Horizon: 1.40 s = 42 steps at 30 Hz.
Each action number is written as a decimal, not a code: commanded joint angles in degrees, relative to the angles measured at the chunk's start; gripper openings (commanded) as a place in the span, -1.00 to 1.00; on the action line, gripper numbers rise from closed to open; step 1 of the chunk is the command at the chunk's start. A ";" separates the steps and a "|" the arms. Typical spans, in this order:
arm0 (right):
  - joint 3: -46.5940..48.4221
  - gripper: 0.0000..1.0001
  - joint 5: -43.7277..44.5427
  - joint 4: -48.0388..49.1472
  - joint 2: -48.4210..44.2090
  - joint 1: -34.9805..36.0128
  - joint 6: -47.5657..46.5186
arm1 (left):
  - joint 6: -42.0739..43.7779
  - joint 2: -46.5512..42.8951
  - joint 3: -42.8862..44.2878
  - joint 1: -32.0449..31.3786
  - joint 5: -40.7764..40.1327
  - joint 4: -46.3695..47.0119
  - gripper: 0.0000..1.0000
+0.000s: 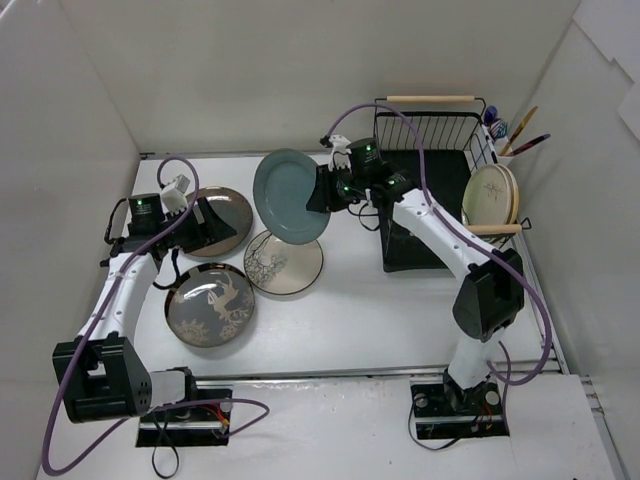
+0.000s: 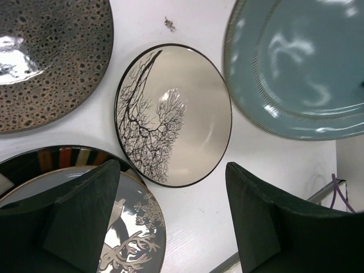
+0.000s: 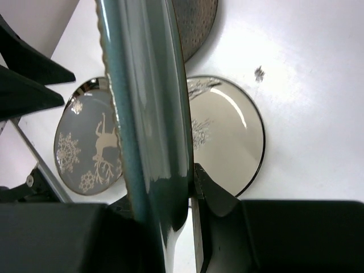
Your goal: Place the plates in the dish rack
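Clamps the round glossy teal ceramic plate [image 3: 153, 114] by its rim between the fingers of the right gripper [image 3: 170, 216], tilted nearly on edge; locates the rectangular black wire dish rack [image 1: 430, 130] behind those fingers, on the wrist side. Holds the left gripper [image 2: 170, 199] with fingers spread wide, gripping nothing; frames the round dark-rimmed beige ceramic plate [image 2: 173, 114] with tree motif just beyond the fingertips; places the round dark grey ceramic plate [image 2: 131, 233] under one finger.

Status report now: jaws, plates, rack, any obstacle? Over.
Left jaws open, empty, by brown plate. Right jaws shut on teal plate, held up on edge. Rack holds cream plates. No obstacle seen before rack.
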 commanded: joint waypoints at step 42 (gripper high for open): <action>-0.79 -1.00 13.62 -1.18 -27.44 -33.99 -17.40 | 3.18 -2.50 -0.44 0.41 -6.56 -1.86 0.41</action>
